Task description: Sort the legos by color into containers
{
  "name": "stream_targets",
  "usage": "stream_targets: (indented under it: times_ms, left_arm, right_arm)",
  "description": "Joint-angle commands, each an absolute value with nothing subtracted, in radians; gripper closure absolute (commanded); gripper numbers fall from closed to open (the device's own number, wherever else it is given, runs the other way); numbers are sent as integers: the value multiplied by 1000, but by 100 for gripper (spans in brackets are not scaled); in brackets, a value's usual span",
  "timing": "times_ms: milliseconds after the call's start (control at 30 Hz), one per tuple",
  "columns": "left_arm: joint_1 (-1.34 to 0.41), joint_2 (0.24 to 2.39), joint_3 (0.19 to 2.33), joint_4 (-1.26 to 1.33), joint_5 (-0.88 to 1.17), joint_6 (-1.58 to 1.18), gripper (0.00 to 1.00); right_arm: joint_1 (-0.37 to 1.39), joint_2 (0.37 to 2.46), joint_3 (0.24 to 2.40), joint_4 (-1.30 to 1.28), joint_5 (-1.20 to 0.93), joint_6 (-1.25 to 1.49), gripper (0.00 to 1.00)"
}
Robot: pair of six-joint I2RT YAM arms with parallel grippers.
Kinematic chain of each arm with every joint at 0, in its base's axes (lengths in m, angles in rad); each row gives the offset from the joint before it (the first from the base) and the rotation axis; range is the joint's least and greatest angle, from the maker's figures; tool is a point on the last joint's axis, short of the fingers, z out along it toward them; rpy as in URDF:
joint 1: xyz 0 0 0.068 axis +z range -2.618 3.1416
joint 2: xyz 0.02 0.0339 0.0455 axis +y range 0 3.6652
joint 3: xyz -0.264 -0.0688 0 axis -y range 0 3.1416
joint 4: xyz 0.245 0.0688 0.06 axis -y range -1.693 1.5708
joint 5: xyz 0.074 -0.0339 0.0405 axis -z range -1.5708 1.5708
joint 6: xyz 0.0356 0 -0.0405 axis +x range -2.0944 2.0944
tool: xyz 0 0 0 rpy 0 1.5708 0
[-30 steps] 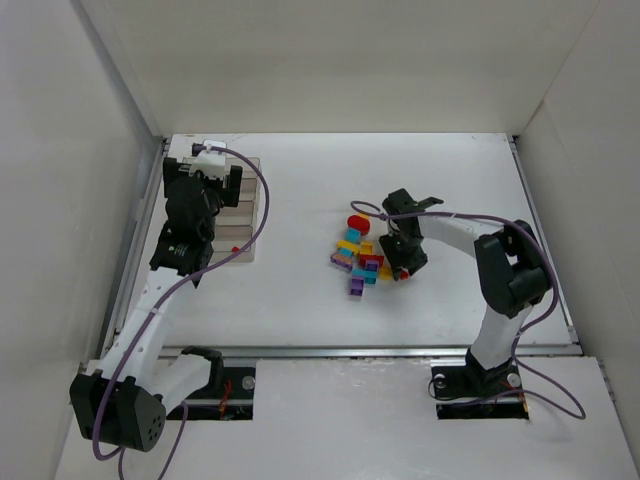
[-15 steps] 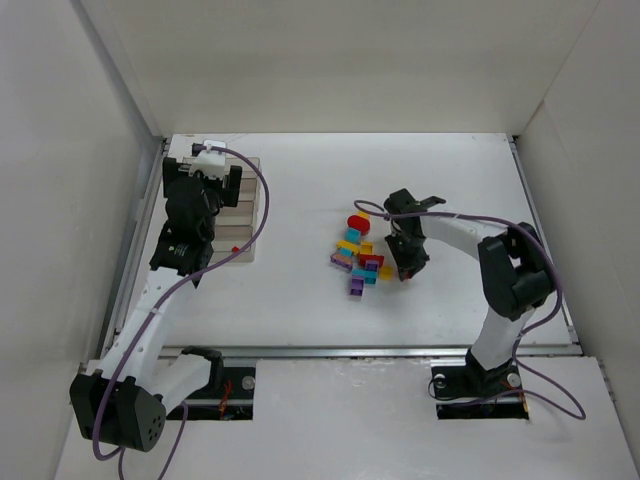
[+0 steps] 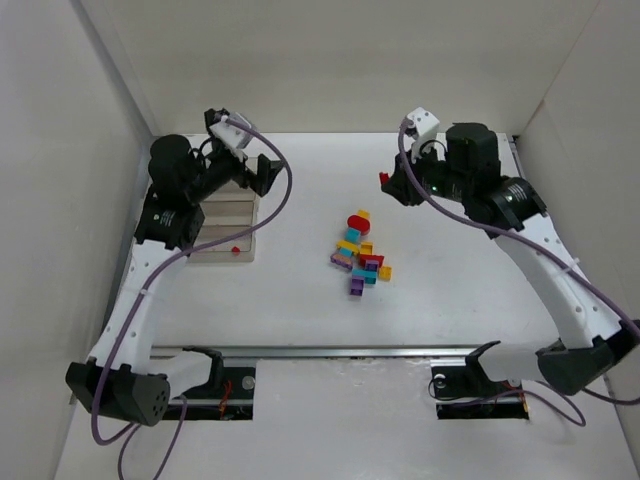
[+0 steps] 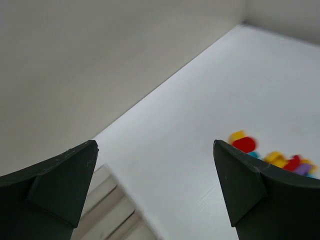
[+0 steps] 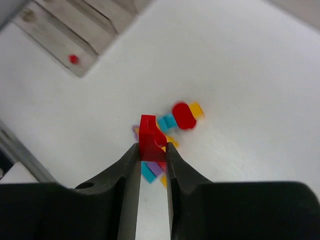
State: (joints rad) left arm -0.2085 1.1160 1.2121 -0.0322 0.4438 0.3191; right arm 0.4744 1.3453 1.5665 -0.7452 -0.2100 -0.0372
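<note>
A pile of small red, yellow, teal and purple legos [image 3: 360,255] lies mid-table; it also shows in the right wrist view [image 5: 182,117] and, blurred, in the left wrist view [image 4: 260,152]. My right gripper [image 3: 388,183] is raised behind the pile, shut on a red lego [image 5: 151,139]. The clear divided organizer [image 3: 215,225] stands at the left with one red lego [image 3: 234,249] in its near end; the right wrist view shows both, the organizer [image 5: 55,22] and the lego [image 5: 73,59]. My left gripper [image 3: 257,172] hangs open and empty above the organizer's far right corner [image 4: 107,210].
White walls close the table on the left, back and right. A metal rail [image 3: 330,350] runs along the near edge, with both arm bases in front of it. Purple cables loop off both arms.
My right gripper has risen from the pile with a red lego and swung toward the back. My left arm has lifted off the organizer, its gripper now turned rightward.
</note>
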Motion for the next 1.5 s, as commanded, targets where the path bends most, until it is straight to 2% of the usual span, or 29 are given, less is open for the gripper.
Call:
stream_targets:
  times_ms: [0,67,133,300,433,567,633,767,833,867,1000,1133,1267,1400,1467]
  left_arm:
    - [-219,1169,1351,-14,1016,203,5]
    - [-219,1209,1380,66,1188,76,14]
    - [-229,1255,1391,139,1232,13,17]
    - [-281,1278,1410,109,1201,60,28]
    - [-325,1287,1439,25,1201,164,31]
    - [-345,1307,1450,-29,1212,211,43]
    - [-345,1318,1465,-104,1203,284,43]
    - [-345,1318,1465,-144,1181,319,51]
    - [-345,1318,1465,-185,1172,348,43]
    - [-345,1327,1465,-198,1172,369,36]
    - [-354,1327,1465,-207,1163,370,36]
    - [-354,1336,1465,-172,1163,339,49]
    - [-354,1336,1465,-190,1184,330,49]
    - [-354,1356,1456,-238,1195,330,66]
    - [-354,1356,1465,-267,1206,343,70]
  right_arm:
    - [514,1328,1553,-579,-429,-133,100]
    - [514,1301,1525,-491,-535,-158,100]
    - [514,1301,1503,-445,-593,-158,100]
    - [572,1347,1505,-391,-618,-158,100]
    - [606,1407,1552,-382,-607,-158,100]
    - [629,1440,1585,-371,-607,-158,100]
    - [629,1450,1594,-371,-618,-158,100]
    - [638,1450,1603,-371,-627,-158,100]
    - [638,1450,1603,-371,-638,-158,100]
    - [638,1450,1603,-371,-638,-158,100]
    - [649,1450,1603,-371,-650,-158,100]
    - [658,1450,1603,-371,-660,-158,100]
    - [667,1450,1612,-371,-649,-158,100]
    - [667,1441,1603,-371,-640,-158,100]
    - [667,1440,1603,-371,-631,-158,100]
